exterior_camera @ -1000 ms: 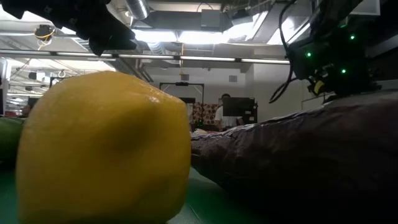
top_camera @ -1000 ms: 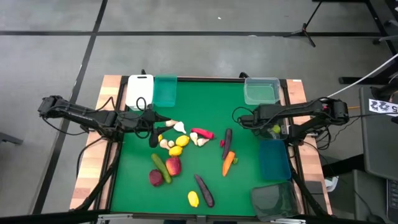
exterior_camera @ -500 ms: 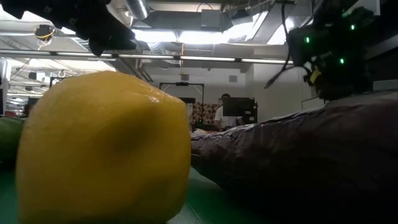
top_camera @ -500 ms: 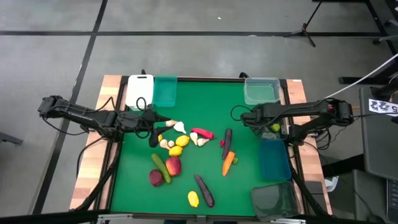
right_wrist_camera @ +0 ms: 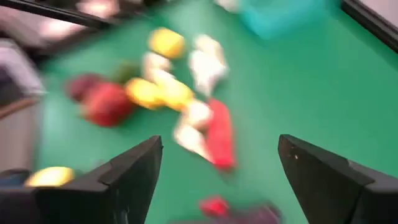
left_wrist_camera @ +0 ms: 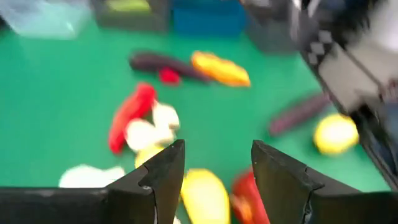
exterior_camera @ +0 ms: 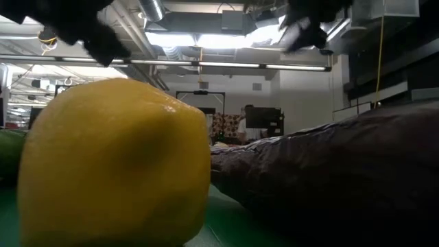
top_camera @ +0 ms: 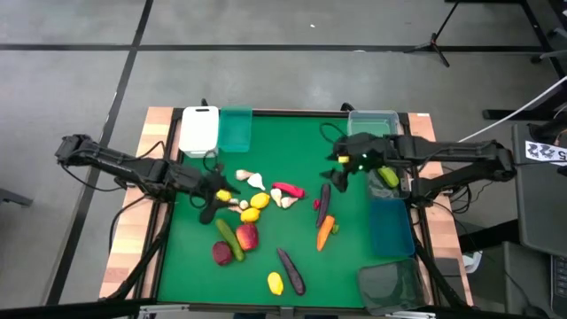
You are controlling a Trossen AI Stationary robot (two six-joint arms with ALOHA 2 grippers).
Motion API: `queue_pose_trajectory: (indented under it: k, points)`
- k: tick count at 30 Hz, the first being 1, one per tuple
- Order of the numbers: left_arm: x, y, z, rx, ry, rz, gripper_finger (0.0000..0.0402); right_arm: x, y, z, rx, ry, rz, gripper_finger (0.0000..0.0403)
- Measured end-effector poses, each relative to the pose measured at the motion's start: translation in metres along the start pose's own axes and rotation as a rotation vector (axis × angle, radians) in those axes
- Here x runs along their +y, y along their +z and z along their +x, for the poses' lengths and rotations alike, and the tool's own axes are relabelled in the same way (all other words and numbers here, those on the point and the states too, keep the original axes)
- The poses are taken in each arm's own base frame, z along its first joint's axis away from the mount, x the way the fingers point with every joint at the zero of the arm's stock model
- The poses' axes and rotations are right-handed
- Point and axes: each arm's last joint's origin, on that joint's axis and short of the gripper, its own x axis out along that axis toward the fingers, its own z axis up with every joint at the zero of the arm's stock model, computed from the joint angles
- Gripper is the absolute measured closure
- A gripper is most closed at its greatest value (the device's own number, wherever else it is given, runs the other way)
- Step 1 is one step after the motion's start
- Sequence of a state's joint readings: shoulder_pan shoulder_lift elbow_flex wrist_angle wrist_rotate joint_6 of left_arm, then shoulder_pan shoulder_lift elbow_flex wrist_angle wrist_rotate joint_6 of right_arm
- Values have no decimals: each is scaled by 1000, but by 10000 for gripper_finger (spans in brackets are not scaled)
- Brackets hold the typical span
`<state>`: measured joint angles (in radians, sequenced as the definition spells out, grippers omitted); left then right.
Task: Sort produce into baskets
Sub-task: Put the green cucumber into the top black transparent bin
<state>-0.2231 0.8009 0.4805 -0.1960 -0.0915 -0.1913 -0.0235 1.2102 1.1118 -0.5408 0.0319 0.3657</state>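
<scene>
The produce lies scattered on the green mat [top_camera: 354,266]: lemons [top_camera: 260,201], garlic bulbs [top_camera: 257,181], a red chili [top_camera: 288,189], apples [top_camera: 247,236], a cucumber [top_camera: 229,239], a carrot [top_camera: 325,232] and eggplants [top_camera: 324,197]. White [top_camera: 199,130] and teal [top_camera: 236,129] baskets stand at the far left, and a clear one [top_camera: 372,128] at the far right. A blue basket [top_camera: 391,226] and a dark grey one [top_camera: 390,285] stand along the right edge. My left gripper [top_camera: 211,199] is open over a lemon [left_wrist_camera: 202,196]. My right gripper [top_camera: 337,175] is open above the mat near the upper eggplant and shows wide open in its wrist view [right_wrist_camera: 221,162].
A lemon [exterior_camera: 116,165] and an eggplant [exterior_camera: 329,178] lie right in front of the low camera. A yellow-green piece [top_camera: 387,177] lies at the right edge beside my right arm. Bare mat shows at the far middle and near left.
My right gripper has swung from the table's right edge toward the left, out over the mat toward the upper eggplant. My left gripper has shifted a little toward the near edge, uncovering the white basket. The produce has stayed in place.
</scene>
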Motion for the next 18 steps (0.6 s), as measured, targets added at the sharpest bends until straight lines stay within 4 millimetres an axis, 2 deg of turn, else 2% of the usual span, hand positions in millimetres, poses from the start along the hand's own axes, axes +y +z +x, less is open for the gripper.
queue_pose_trajectory:
  k: [5,12,18]
  points:
    - [-11,-17,0,158,-36,-21,219,20,-2,4,-32,68,-78,84]
    - [-30,-30,14,270,-97,101,219,21,-15,9,62,-20,-103,84]
    - [-38,-46,31,400,-119,189,219,21,-18,23,99,-38,-106,84]
